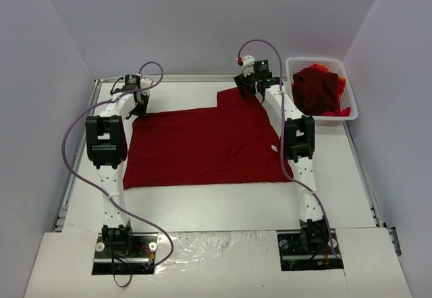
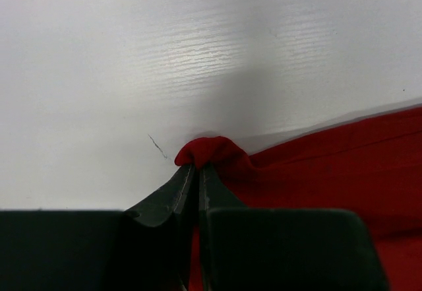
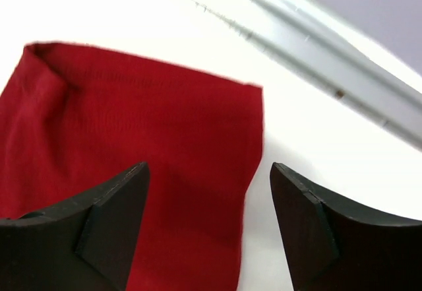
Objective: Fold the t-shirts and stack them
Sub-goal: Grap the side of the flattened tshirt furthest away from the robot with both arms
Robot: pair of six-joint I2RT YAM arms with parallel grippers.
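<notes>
A dark red t-shirt (image 1: pixel 202 146) lies spread flat across the middle of the table. My left gripper (image 1: pixel 138 106) is at its far left corner, shut on a pinched bunch of the cloth (image 2: pixel 210 152). My right gripper (image 1: pixel 251 90) hovers over the far right sleeve (image 3: pixel 145 139), jaws open with nothing between them; the sleeve lies flat on the table below. More t-shirts (image 1: pixel 317 88) are piled in the basket at the far right.
A white mesh basket (image 1: pixel 347 85) stands at the back right corner. A metal rail (image 3: pixel 330 60) runs along the table's far edge just beyond the right gripper. Bare table lies in front of the shirt.
</notes>
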